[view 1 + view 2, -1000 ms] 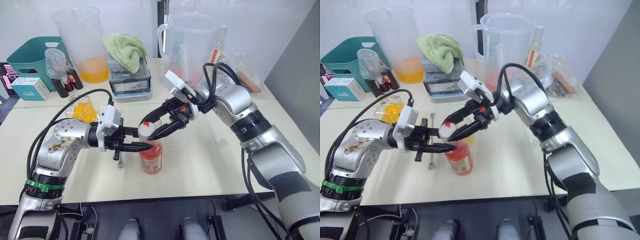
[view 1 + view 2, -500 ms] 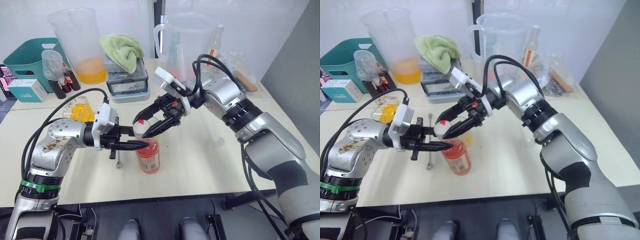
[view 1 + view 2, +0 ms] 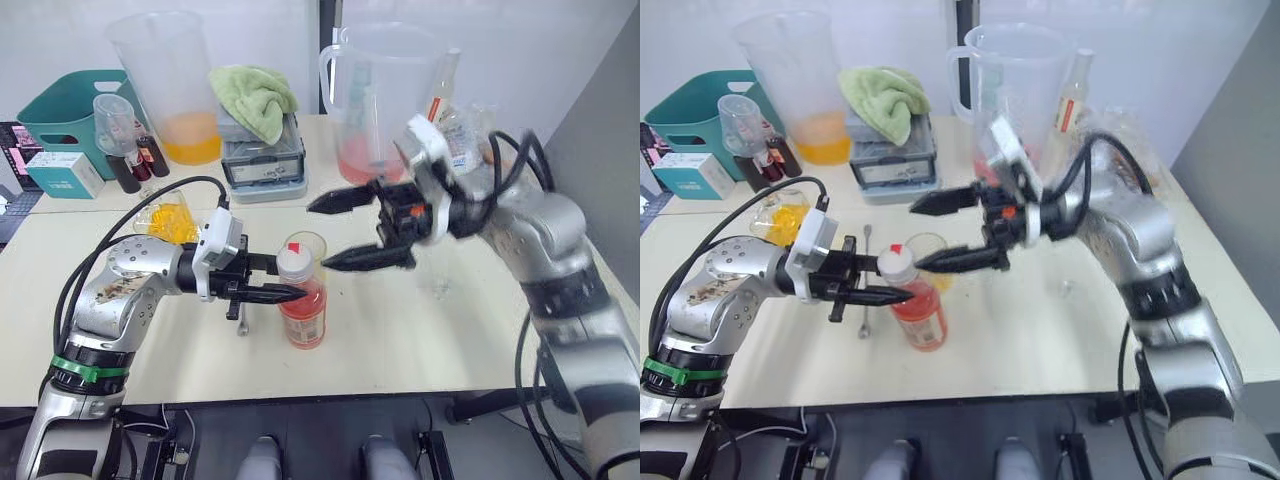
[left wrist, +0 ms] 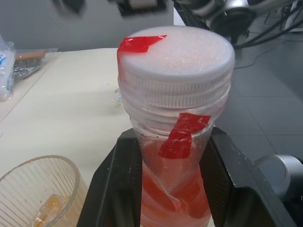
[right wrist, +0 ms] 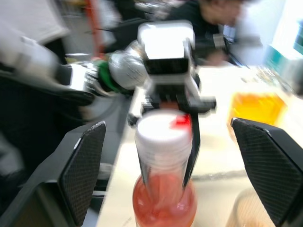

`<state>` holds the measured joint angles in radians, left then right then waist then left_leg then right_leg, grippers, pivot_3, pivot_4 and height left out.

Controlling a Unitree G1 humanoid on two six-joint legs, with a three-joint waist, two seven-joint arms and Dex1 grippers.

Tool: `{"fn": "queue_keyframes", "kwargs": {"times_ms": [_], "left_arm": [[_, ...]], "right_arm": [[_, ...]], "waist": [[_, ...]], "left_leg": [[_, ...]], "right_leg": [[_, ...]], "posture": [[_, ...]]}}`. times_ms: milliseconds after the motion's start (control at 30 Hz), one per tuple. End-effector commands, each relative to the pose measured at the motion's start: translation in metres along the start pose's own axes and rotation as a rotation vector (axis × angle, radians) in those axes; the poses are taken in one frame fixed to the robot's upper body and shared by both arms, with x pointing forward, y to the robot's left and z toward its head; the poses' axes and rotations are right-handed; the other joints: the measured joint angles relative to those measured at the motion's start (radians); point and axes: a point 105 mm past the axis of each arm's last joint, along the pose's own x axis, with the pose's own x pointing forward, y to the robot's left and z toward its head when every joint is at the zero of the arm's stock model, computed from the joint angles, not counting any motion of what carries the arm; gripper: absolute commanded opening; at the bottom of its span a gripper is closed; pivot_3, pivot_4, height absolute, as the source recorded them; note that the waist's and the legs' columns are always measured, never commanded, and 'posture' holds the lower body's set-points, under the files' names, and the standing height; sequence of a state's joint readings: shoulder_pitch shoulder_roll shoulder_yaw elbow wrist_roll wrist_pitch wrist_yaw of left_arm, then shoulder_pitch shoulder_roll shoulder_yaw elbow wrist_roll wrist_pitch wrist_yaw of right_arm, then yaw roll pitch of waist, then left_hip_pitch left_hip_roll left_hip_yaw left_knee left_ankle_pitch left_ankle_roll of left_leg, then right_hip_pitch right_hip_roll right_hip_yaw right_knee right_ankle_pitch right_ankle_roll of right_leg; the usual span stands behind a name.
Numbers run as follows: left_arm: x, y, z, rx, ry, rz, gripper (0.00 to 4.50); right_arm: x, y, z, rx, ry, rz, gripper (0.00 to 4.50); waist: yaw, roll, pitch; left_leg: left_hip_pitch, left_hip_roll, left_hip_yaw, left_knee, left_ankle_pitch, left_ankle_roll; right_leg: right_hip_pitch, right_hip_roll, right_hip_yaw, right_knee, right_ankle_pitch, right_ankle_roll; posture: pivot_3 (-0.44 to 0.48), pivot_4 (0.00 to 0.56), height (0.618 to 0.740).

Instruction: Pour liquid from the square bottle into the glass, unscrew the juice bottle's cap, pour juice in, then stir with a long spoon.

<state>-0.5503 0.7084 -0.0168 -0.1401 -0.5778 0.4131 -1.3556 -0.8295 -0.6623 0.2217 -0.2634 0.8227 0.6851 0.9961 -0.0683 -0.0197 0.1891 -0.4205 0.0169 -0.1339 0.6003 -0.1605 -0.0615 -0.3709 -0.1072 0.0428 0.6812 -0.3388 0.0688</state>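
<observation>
two left fingers (image 4: 118, 189) clamp juice bottle (image 4: 177, 156) neck.

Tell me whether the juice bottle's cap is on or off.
On. The white cap sits on the juice bottle, whose neck the left tool grips.

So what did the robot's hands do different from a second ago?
The right end effector let go of the cap it had been pinching, opened wide and pulled back toward the robot's right. The cap is still on the juice bottle. The left end effector stays clamped around the bottle's neck, holding it upright on the table. The glass behind the bottle has not moved.
</observation>
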Motion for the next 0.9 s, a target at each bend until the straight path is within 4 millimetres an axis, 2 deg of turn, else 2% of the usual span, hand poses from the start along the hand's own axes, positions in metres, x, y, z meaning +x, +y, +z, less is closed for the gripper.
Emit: {"fn": "queue_keyframes", "kwargs": {"times_ms": [33,100,233,367,767,867,900], "left_arm": [[-0.001,-0.003,-0.006,-0.028,0.014,-0.009,1.33],[-0.001,-0.004,-0.006,-0.031,0.013,-0.011,1.33],[0.001,-0.006,-0.006,-0.037,0.014,-0.03,1.33],[0.002,-0.006,-0.005,-0.035,0.015,-0.039,1.33],[0.005,-0.006,-0.004,-0.033,0.014,-0.054,1.33],[0.005,-0.006,-0.004,-0.033,0.015,-0.055,1.33],[0.005,-0.006,-0.004,-0.032,0.016,-0.056,1.33]], "right_arm": [[-0.004,0.009,0.023,-0.117,-0.042,-0.205,4.48],[-0.003,0.013,0.026,-0.096,-0.08,-0.274,4.48],[0.006,0.014,0.019,-0.058,-0.071,-0.355,4.48],[0.012,0.021,0.018,-0.032,-0.075,-0.327,4.48],[0.022,0.019,0.01,-0.043,-0.033,-0.346,4.48],[0.023,0.018,0.01,-0.043,-0.038,-0.355,3.86],[0.023,0.018,0.01,-0.043,-0.04,-0.356,3.49]], "waist": [[0.0,0.0,0.0],[-0.001,0.0,0.0],[0.0,0.0,0.0],[0.0,0.0,0.0],[0.0,0.0,0.0],[-0.001,0.0,0.0],[-0.001,0.0,0.0]], "left_leg": [[-0.001,0.0,0.0,0.001,0.0,0.0],[-0.002,0.0,0.0,0.003,0.0,0.0],[-0.001,0.0,0.0,0.003,0.0,0.0],[-0.001,0.0,0.0,0.003,0.0,0.0],[-0.001,0.0,0.0,0.003,0.0,0.0],[-0.001,0.0,0.0,0.003,0.0,0.0],[-0.001,0.0,0.0,0.003,0.0,0.0]], "right_leg": [[0.0,0.0,0.0,0.0,0.0,0.0],[0.0,0.0,0.0,0.001,0.0,0.0],[0.0,0.0,0.0,0.001,0.0,0.0],[0.0,0.0,0.0,0.001,0.0,0.0],[0.0,0.0,0.0,0.001,0.0,0.0],[0.0,0.0,0.0,0.001,0.0,0.0],[0.0,0.0,0.0,0.001,0.0,0.0]], "posture": [[0.0,0.15,0.74],[0.0,0.15,0.74],[0.0,0.15,0.74],[0.0,0.15,0.74],[0.0,0.15,0.74],[0.0,0.15,0.74],[0.0,0.15,0.74]]}}
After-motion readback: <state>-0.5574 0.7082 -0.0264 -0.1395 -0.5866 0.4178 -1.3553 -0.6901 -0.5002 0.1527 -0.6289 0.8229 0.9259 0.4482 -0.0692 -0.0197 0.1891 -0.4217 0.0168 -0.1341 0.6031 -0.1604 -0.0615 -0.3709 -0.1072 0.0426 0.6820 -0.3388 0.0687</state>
